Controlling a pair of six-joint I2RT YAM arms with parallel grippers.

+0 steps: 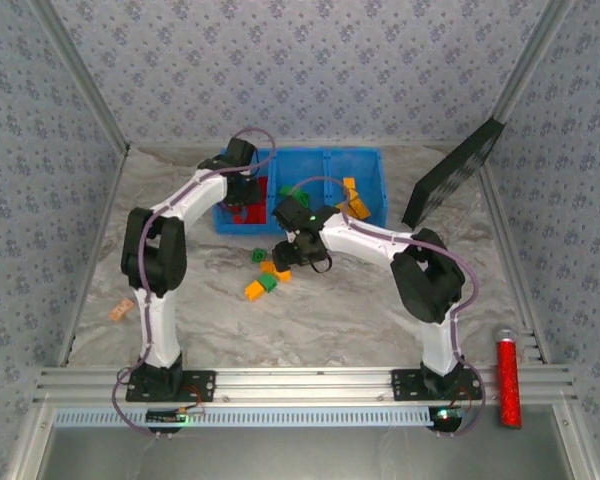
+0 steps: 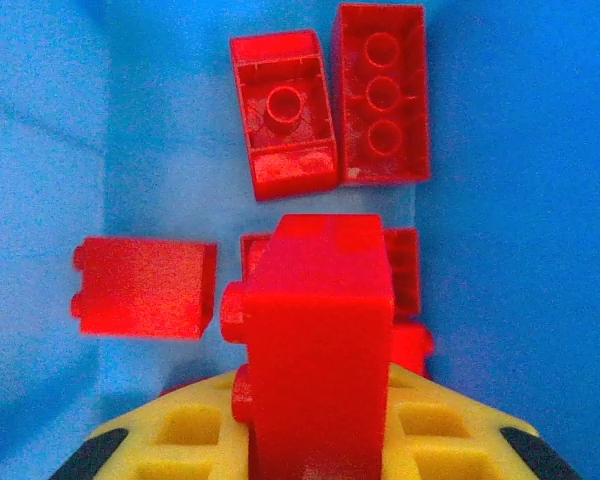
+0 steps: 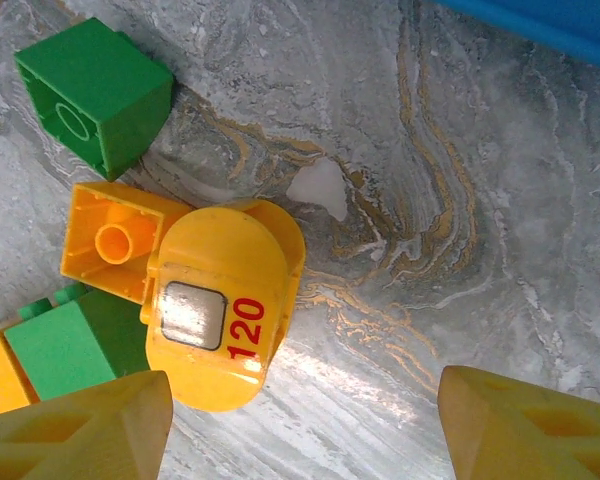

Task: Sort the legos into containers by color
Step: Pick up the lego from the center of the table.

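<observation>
Part done: several red legos (image 2: pixel 380 95) lie in blue tray compartment (image 2: pixel 510 200) beneath left gripper (image 2: pixel 315 440); that gripper clamped on glossy red brick (image 2: pixel 320 340), not yet dropped; right gripper (image 3: pixel 300 430) spread wide, empty, over table (image 3: pixel 460 200); orange piece (image 3: pixel 225 310) marked 120 and green brick (image 3: pixel 95 90) ahead-left of it, unsorted.

Top cam: high behind the arm bases, angled down over the table (image 1: pixel 360 310) and blue tray (image 1: pixel 320 153). Left wrist: close, straight down on the tray's red bricks (image 2: pixel 285 110). Right wrist: close, over loose bricks (image 3: pixel 95 90) beside the tray. The top cam covers both spots.
</observation>
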